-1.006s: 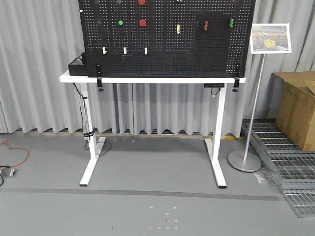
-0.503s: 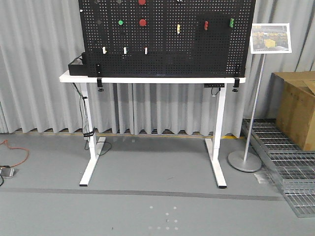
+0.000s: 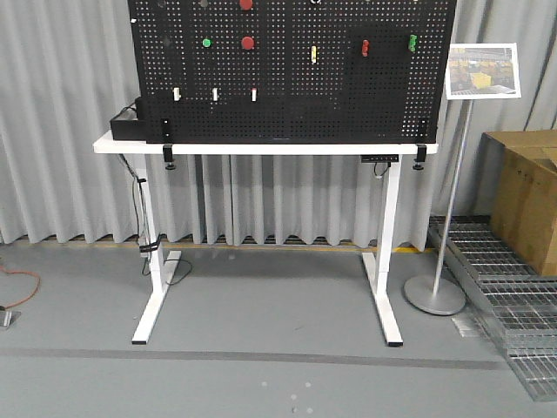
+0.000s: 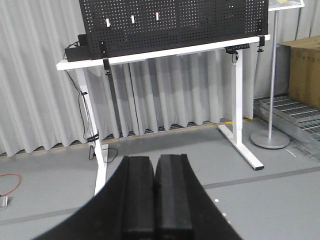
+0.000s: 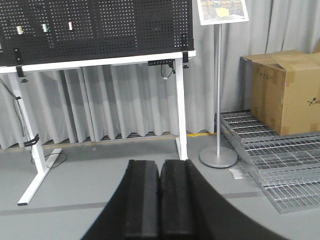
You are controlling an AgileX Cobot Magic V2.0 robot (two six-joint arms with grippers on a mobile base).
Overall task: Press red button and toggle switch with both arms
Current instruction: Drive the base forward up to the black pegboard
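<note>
The front view has shifted since a moment ago: the board now looks larger, so the base is probably closing in. The red button sits upper left on it, well away. Left gripper and right gripper are clenched on nothing

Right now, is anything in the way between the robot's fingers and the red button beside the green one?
Nothing visible. The left fingers and right fingers are shut and far back; only bare grey floor lies before the white table. The red button sits high on the pegboard, uncovered.
</note>
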